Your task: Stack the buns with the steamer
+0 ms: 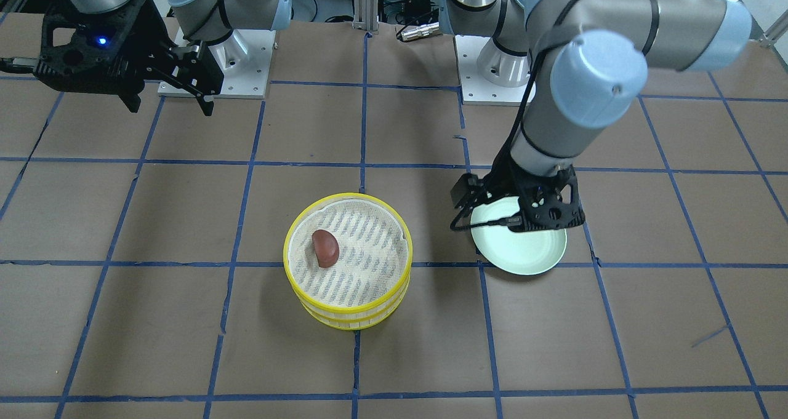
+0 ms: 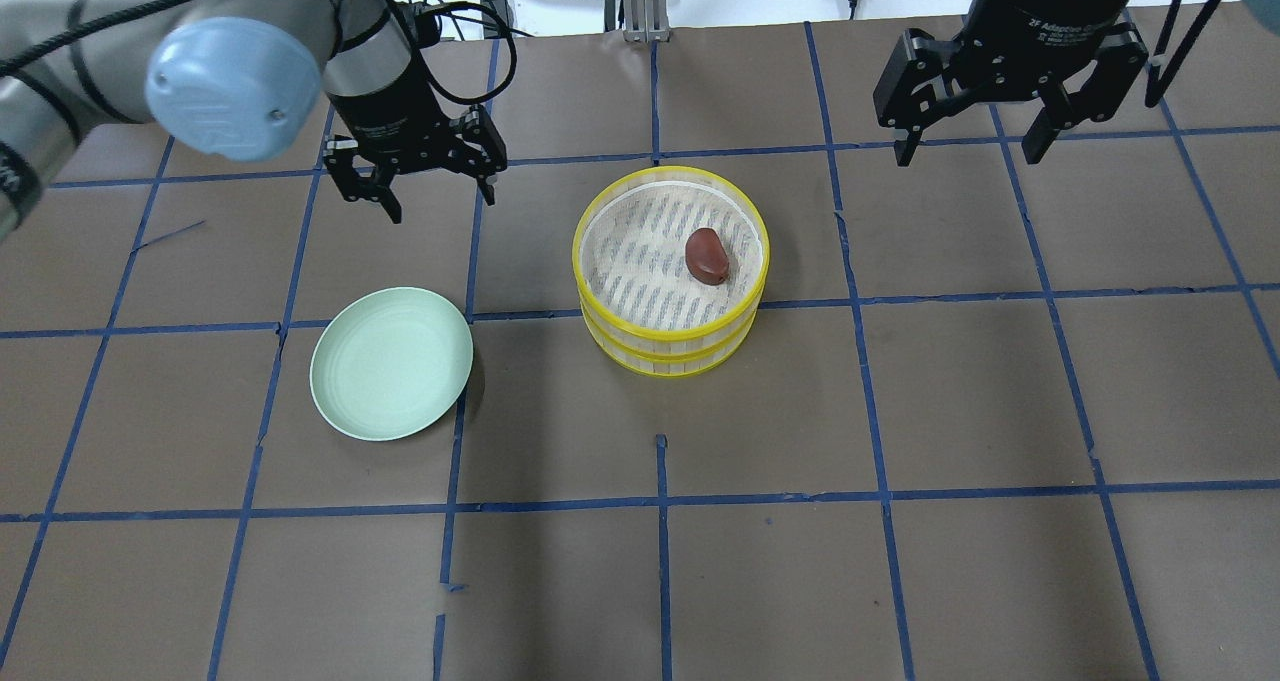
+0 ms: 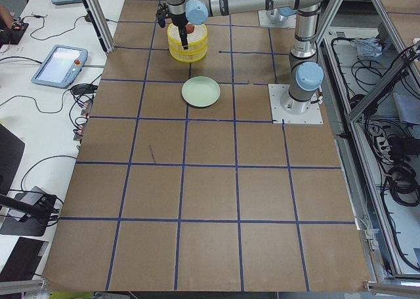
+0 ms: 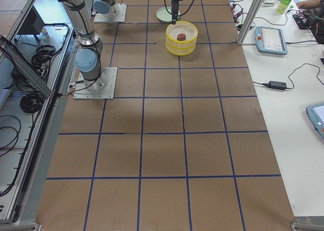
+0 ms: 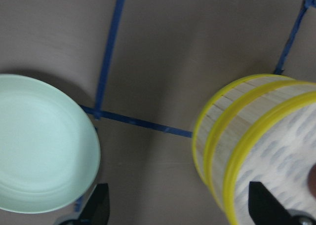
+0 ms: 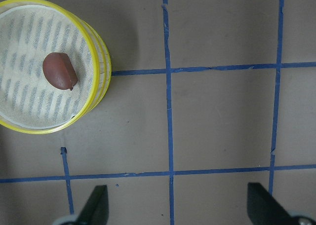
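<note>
The yellow-rimmed steamer (image 2: pixel 665 353) stands in two stacked tiers at the table's middle. The glossy reddish-brown bun (image 2: pixel 706 255) lies on the top tier's striped liner; it also shows in the right wrist view (image 6: pixel 59 71). The white bun is out of view. The pale green plate (image 2: pixel 391 363) is bare, left of the steamer. My left gripper (image 2: pixel 441 204) is open and empty, held above the table between plate and steamer, toward the far side. My right gripper (image 2: pixel 968 151) is open and empty, high and to the far right of the steamer.
The brown table is marked with a grid of blue tape (image 2: pixel 660 501). The arm bases (image 1: pixel 215 68) stand on white plates at the robot's side. Tablets and cables (image 3: pixel 62 63) lie on the side bench.
</note>
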